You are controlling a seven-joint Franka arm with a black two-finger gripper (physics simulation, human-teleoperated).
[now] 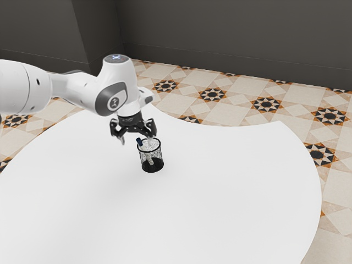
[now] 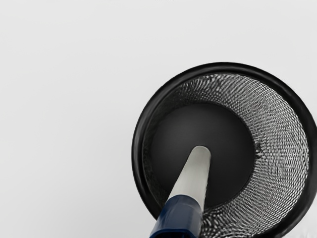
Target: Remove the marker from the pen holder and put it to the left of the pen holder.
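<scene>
Exterior view: your gripper (image 1: 136, 142) stands spread near the top of the pen holder (image 1: 156, 166). Center on the leaning marker (image 2: 192, 176), pinch its cap (image 2: 177, 217), then lift clear.

Blue-and-grey marker (image 2: 190, 186) leaning inside upright black mesh pen holder (image 2: 224, 68), blue end uppermost, on white table (image 1: 220, 192)
</scene>
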